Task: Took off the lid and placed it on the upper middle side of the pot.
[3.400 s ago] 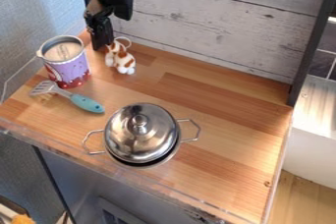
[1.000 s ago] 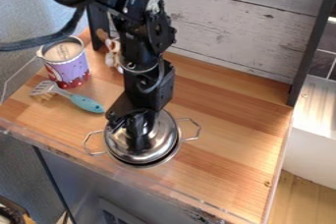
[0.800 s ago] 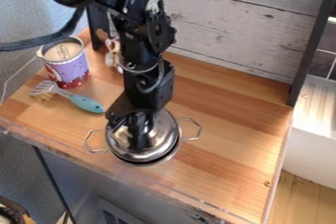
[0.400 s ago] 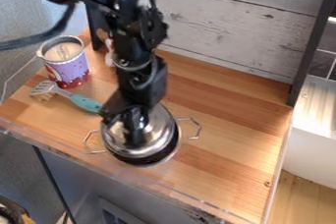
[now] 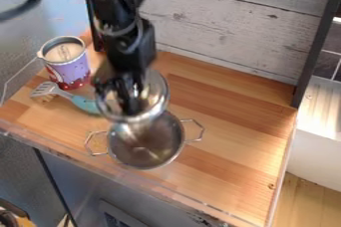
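Note:
My gripper (image 5: 126, 102) hangs over the back rim of the pot, shut on the lid, with the arm coming down from the top edge. The silver lid (image 5: 157, 96) is off the pot and held in the air above and behind it, slightly to the left. Below it the silver pot (image 5: 148, 149) stands uncovered on the wooden counter (image 5: 233, 136), its inside showing and a wire handle on each side. The lid covers a little of the pot's back edge.
Left of the lid lies a spatula with a turquoise handle (image 5: 85, 104). Behind the spatula stands a purple cup (image 5: 67, 64). A white plank wall (image 5: 226, 27) closes the back, and a dark post (image 5: 313, 52) rises at the back right corner.
The gripper came down onto the lid, then lifted it and moved up and back in the view with it. The pot, covered before, has its inside exposed and stays in place.

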`<state>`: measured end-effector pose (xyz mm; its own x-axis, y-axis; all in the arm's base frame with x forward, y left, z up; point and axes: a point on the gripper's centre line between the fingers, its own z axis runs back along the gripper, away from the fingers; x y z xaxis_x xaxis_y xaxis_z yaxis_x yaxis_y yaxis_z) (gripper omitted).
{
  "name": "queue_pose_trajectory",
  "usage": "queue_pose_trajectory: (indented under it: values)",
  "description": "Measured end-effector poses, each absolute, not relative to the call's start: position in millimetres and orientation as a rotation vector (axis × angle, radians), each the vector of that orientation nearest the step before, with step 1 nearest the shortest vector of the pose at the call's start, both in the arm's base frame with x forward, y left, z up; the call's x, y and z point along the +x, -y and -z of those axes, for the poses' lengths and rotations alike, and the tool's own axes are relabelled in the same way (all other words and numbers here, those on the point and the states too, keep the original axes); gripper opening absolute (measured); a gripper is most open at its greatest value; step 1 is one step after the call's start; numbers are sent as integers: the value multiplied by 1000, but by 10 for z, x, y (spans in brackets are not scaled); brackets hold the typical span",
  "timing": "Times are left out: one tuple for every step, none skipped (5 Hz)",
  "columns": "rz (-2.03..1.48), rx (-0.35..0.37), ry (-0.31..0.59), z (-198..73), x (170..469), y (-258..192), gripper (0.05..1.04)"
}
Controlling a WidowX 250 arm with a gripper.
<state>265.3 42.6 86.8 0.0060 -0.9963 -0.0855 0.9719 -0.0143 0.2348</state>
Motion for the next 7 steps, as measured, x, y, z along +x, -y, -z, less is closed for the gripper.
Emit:
queue_pose_trajectory:
  values:
    - [1548,234,78,-810,2998,-486,288]
    - [1523,188,74,-730,3249,-545,288]
    - [1558,165,46,-580,3488,-494,288]
    - [1607,132,-8,-358,3654,-409,288]
    - [1626,116,-32,-216,3740,-420,288]
    - [1651,118,-25,-204,3802,-417,288]
    - [1658,107,-21,-190,3787,-402,350]
